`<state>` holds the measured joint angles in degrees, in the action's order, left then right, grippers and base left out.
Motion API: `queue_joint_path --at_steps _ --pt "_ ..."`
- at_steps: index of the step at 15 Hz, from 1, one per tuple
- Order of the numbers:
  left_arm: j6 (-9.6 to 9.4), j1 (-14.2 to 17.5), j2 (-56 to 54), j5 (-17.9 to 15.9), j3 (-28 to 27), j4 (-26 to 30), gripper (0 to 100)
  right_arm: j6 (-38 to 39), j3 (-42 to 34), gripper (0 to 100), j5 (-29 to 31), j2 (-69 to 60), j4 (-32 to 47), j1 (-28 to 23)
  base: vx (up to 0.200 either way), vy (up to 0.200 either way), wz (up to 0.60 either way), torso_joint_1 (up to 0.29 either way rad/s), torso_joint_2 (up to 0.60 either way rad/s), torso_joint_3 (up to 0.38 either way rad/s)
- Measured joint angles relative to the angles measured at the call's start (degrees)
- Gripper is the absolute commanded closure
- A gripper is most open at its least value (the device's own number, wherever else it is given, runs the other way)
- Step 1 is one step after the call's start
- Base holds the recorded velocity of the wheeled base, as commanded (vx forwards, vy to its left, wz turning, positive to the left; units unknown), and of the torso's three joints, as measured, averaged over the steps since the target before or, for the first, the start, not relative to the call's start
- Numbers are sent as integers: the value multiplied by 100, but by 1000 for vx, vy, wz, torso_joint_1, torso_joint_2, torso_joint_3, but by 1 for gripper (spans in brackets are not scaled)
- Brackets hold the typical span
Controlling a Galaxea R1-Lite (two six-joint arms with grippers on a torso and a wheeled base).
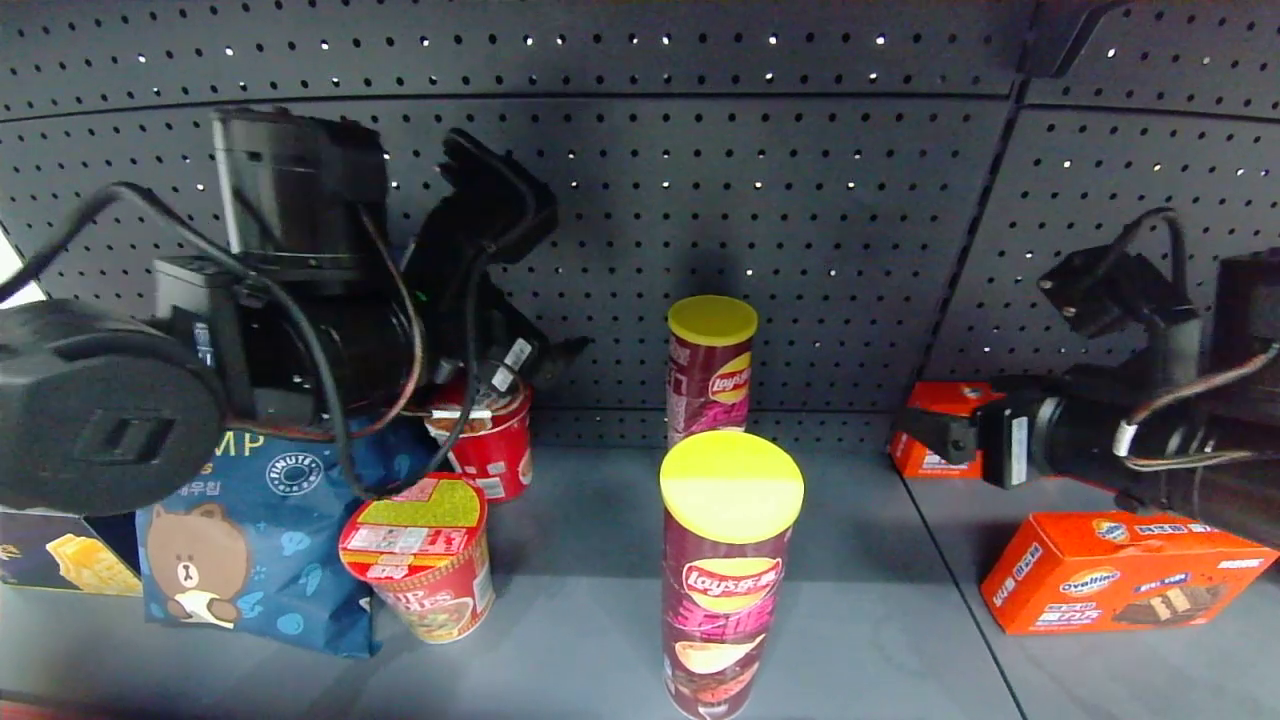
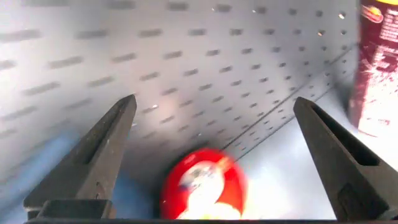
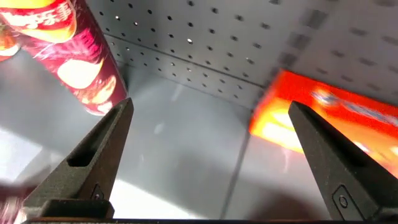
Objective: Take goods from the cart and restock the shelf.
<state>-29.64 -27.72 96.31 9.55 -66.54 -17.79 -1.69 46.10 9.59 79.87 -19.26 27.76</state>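
Left gripper (image 2: pixel 214 102) wide open, empty, over the red cup (image 2: pixel 202 190) at the shelf (image 1: pixel 600 600) back — right gripper (image 3: pixel 210 104) wide open, empty, by the orange box (image 3: pixel 323 115) — a sloppy pull-back could clip the cup and topple it.

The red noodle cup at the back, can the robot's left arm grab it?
Probably yes. The left gripper is open and right by the red noodle cup, with nothing in between. The second noodle cup stands farther forward, out of the way.
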Motion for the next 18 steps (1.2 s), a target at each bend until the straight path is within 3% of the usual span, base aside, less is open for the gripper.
queue_joint_path --at_steps 6,11,13,16,18 --pt "13 413 -1370 -13 642 191 0 -29 -813 0 -145 -1425 49 -505 0 0 0 0 0 0" --pt "233 1432 -2740 -5 1268 419 0 -41 -1017 0 -157 -2130 30 -1035 0 0 0 0 0 0" --pt "290 1585 -3167 90 1607 385 0 -41 -1108 0 -158 -2332 35 -1140 0 0 0 0 0 0" --pt "407 1701 -4133 556 2409 227 0 -76 -1430 0 -196 -2811 41 -1530 0 0 0 0 0 0" --pt "473 2114 -4804 707 2975 216 0 -71 -1675 0 -295 -3194 35 -1944 0 0 0 0 0 0"
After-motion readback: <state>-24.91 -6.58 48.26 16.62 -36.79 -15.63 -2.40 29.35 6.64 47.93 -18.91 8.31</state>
